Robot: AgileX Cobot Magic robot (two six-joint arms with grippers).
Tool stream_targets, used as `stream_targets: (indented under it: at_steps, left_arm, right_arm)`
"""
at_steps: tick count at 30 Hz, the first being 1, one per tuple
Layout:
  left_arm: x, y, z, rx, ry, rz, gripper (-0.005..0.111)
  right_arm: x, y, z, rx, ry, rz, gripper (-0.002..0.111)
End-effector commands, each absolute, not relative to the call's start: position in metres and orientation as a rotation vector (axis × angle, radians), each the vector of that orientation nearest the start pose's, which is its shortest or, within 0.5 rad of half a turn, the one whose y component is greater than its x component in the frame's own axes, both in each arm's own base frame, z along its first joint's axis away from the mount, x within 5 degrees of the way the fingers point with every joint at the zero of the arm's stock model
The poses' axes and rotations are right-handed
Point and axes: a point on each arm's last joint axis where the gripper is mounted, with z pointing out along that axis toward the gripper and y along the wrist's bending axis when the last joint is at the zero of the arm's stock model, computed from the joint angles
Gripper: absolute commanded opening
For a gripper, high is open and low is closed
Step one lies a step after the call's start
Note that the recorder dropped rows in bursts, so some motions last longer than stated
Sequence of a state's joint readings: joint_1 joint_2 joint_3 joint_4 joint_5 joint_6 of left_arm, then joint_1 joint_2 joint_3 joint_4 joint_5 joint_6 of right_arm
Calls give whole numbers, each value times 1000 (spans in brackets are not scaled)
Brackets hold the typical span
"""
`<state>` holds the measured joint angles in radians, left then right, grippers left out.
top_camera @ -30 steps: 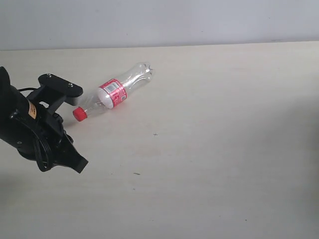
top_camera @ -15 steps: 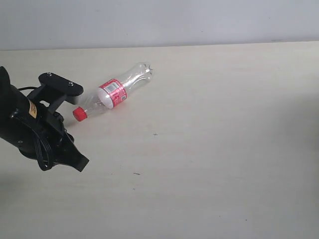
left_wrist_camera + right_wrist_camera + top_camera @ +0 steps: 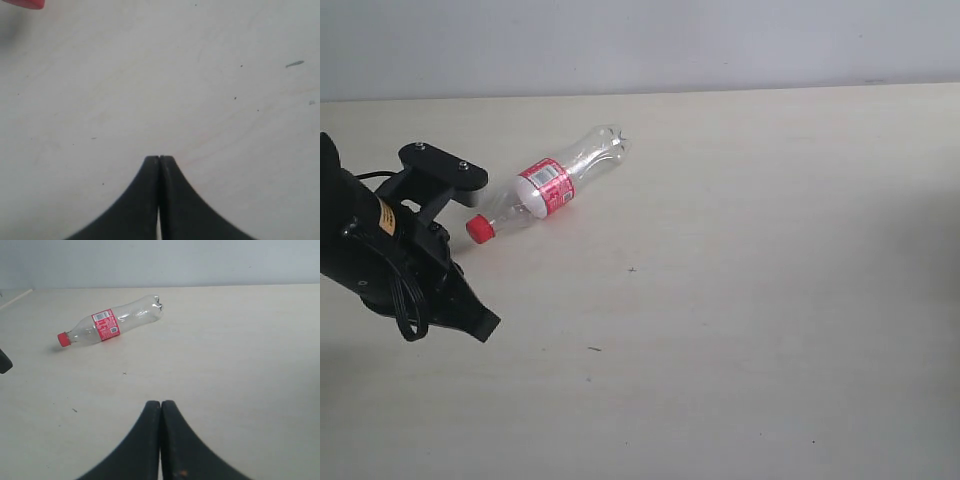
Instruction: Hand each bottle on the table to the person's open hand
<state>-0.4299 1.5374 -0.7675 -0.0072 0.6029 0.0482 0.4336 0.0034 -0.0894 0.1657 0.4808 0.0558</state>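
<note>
Left tool point(image 3: 159, 159) clenched, empty, near the red-capped clear bottle point(image 3: 548, 187) lying on the surface point(image 3: 770, 320). It should open, then straddle the labelled middle squarely. Right tool point(image 3: 161, 403) also clenched.

Wall point(image 3: 650, 45): plain pale grey, matt and uniform. It occupies the 12 o'clock band of the exterior view and meets the furniture along one straight horizontal line.

Table point(image 3: 770, 300): wide flat top in pale beige with faint grain, filling the remainder of that view.

Surface condition: a small dark speck point(image 3: 631, 269) sits near centre, and a short dark mark point(image 3: 593, 349) lies at 7 o'clock from it.

Light: soft and even, with low contrast. A dim shading point(image 3: 935, 240) lies along the 3 o'clock edge, and a second dim patch point(image 3: 350, 400) sits in the 8 o'clock corner.
</note>
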Motion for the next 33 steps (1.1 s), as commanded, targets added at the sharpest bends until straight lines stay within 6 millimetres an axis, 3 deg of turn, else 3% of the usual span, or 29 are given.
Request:
stream_targets:
  at_steps: [1,6,14,17,20,26,33]
  left_arm:
    - [239,-109,178,659,2777,-92,8]
    - [239,-109,178,659,2777,-92,31]
    - [239,-109,178,659,2777,-92,32]
    - [239,-109,177,658,2775,-93,23]
    - [236,-108,172,646,2728,-103,0]
    - [214,-98,145,602,2534,-143,0]
    - [173,-82,123,593,2147,-221,0]
  right_arm:
    - [40,26,200,-270,1875,507,0]
    - [40,26,200,-270,1875,507,0]
    - [40,26,200,-270,1875,507,0]
    - [40,26,200,-270,1875,507,0]
    - [40,26,200,-270,1875,507,0]
    - [40,26,200,-270,1875,507,0]
    - [40,26,200,-270,1875,507,0]
